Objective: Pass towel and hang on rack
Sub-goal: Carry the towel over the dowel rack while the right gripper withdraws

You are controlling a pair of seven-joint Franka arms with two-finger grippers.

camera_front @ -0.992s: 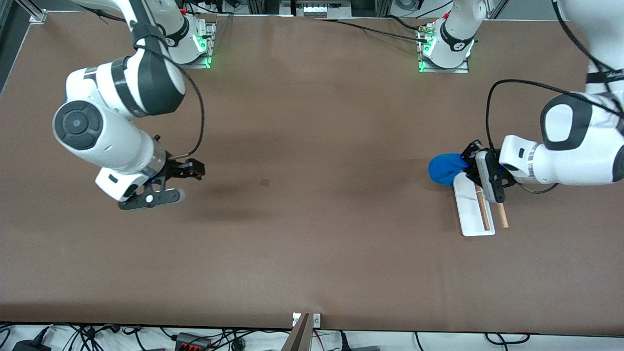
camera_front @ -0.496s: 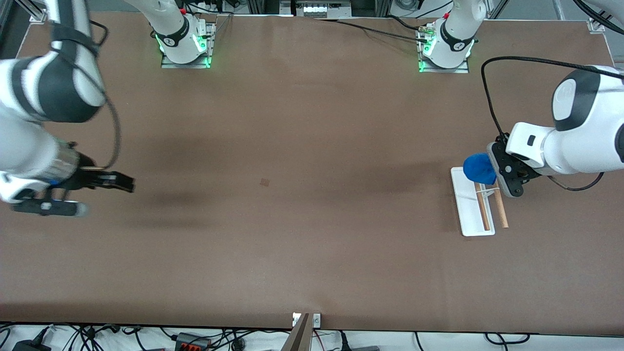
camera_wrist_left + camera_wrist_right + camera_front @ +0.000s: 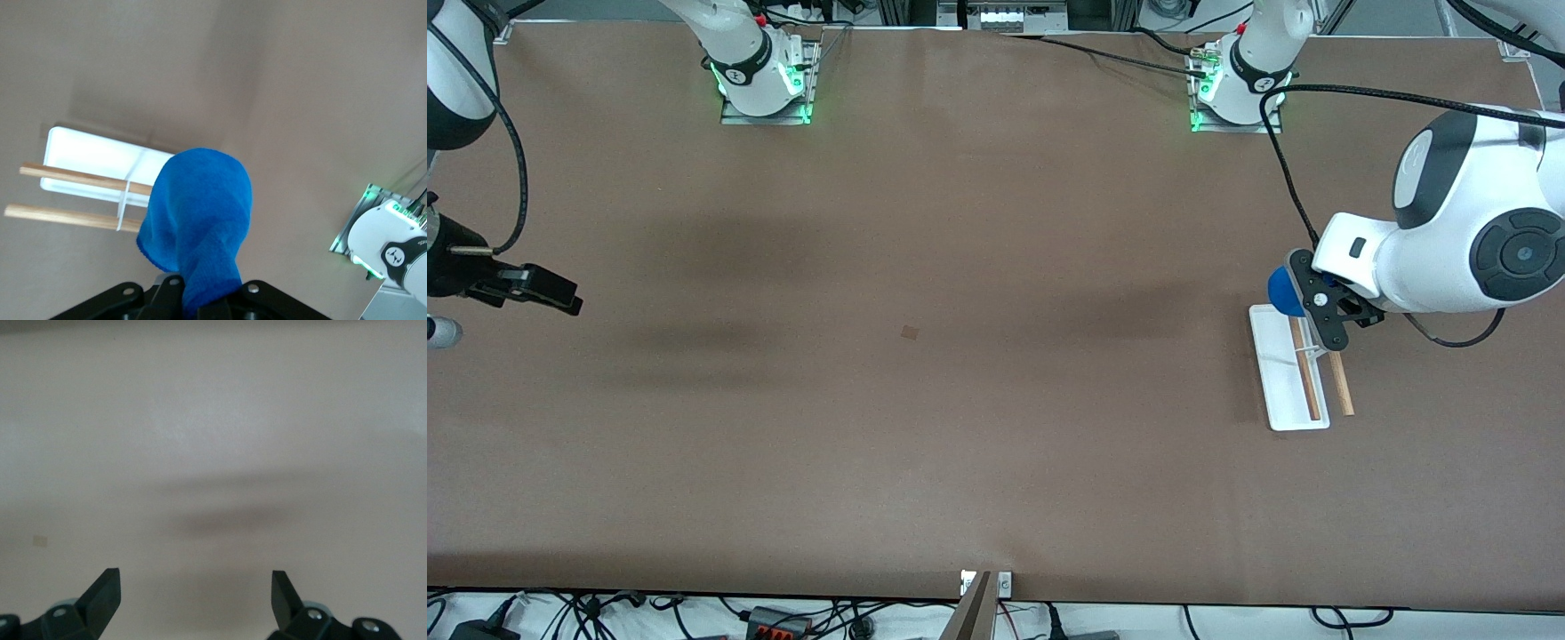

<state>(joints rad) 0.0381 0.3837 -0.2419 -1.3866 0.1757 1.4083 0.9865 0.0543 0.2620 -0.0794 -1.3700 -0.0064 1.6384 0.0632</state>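
The blue towel (image 3: 1281, 291) hangs bunched from my left gripper (image 3: 1309, 300), which is shut on it over the end of the rack (image 3: 1279, 384) that lies farther from the front camera. In the left wrist view the towel (image 3: 200, 213) dangles in front of the rack's white base (image 3: 93, 157) and covers one end of its two wooden rods (image 3: 67, 177); the left gripper (image 3: 207, 305) pinches the cloth's upper end. My right gripper (image 3: 511, 320) waits open and empty at the right arm's end of the table. The right wrist view has that gripper (image 3: 195, 587) over bare table.
The rack stands on the brown table (image 3: 960, 400) toward the left arm's end. Both arm bases (image 3: 763, 80) sit along the table's edge farthest from the front camera. A small dark mark (image 3: 910, 332) lies mid-table.
The right arm has swung out toward its own end of the table, still open. The left gripper has carried the towel from beside the rack to over the rack's end.
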